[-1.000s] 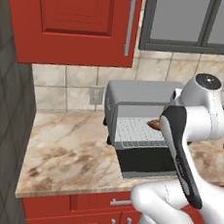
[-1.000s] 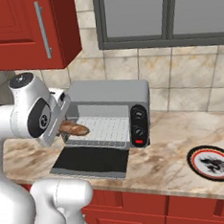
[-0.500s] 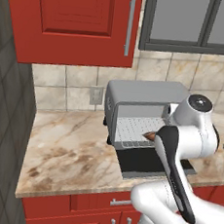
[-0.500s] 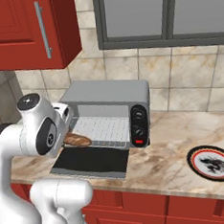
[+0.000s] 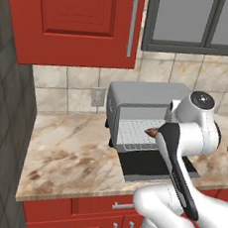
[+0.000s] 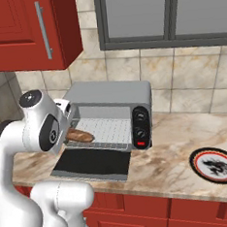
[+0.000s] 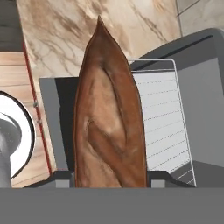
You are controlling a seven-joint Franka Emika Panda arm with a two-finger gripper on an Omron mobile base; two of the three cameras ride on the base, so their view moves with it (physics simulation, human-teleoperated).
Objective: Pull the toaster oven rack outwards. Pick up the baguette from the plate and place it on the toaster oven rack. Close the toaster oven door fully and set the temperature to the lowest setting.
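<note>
One grey toaster oven [image 6: 109,98] is your landmark here: it sits on the marble counter [image 5: 67,151] against the tiled wall, under the red upper cabinet [image 5: 76,20]. In front of it you have the toaster oven door [image 6: 93,163] dropped flat onto the counter, its dark glass facing up. Just above that door, the toaster oven rack [image 6: 105,131] stands pulled out from the oven's cavity. Along the oven's right side you can see the black control strip [image 6: 141,127] with its round knobs and a red light at the bottom. Well to the right of the oven, the round plate [image 6: 217,164] lies bare on the counter. At the left end of the rack, the baguette [image 6: 80,135] is clamped between your gripper's [image 7: 110,181] partly parted jaws, over the grid; you can't tell from these views whether the loaf touches the wires.
</note>
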